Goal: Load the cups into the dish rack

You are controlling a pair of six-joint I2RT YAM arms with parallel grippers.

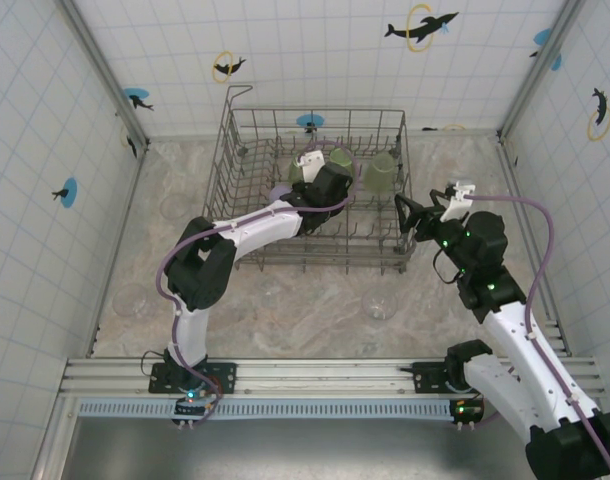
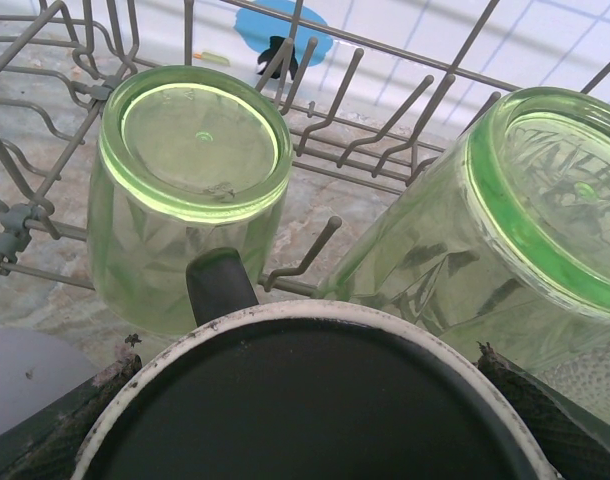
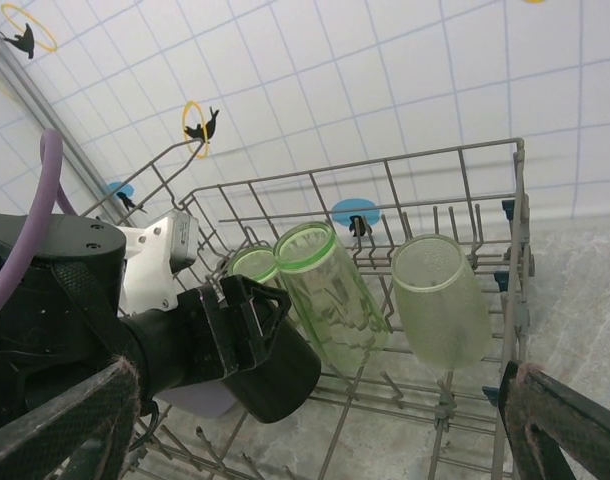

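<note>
My left gripper (image 1: 328,187) is clamped across the black mug (image 2: 305,405), with 1 of its pads (image 2: 550,415) on either side of the body. I hold the mug low inside the dish rack (image 1: 315,113). The mug's pale-rimmed end faces my wrist, and I cannot tell whether that is mouth or foot. Its handle (image 2: 221,285) points ahead of my fingers and comes close to the green tumbler (image 2: 190,190) ahead and to the left; I cannot tell whether they touch. A 2nd green tumbler (image 2: 515,230) leans on the tines (image 2: 315,250) ahead and to the right. A 3rd green tumbler (image 3: 440,300), paler, stands further right again. Something lavender, probably the lavender tumbler (image 1: 280,190), lies just left of my wrist.

As I judge it, the step in hand is setting the mug down. To do it well I should lower slowly into the gap on the near side of the 2 tumblers and keep the handle off the left one. The mug should rest against tines before I spread the pads. Then I should back straight out so neither pad drags on glass.

My right gripper (image 1: 412,218) hangs at the rack's right wall, jaws wide and empty. Behind both grippers, clear glasses (image 1: 382,305) wait on the table (image 1: 315,290).
</note>
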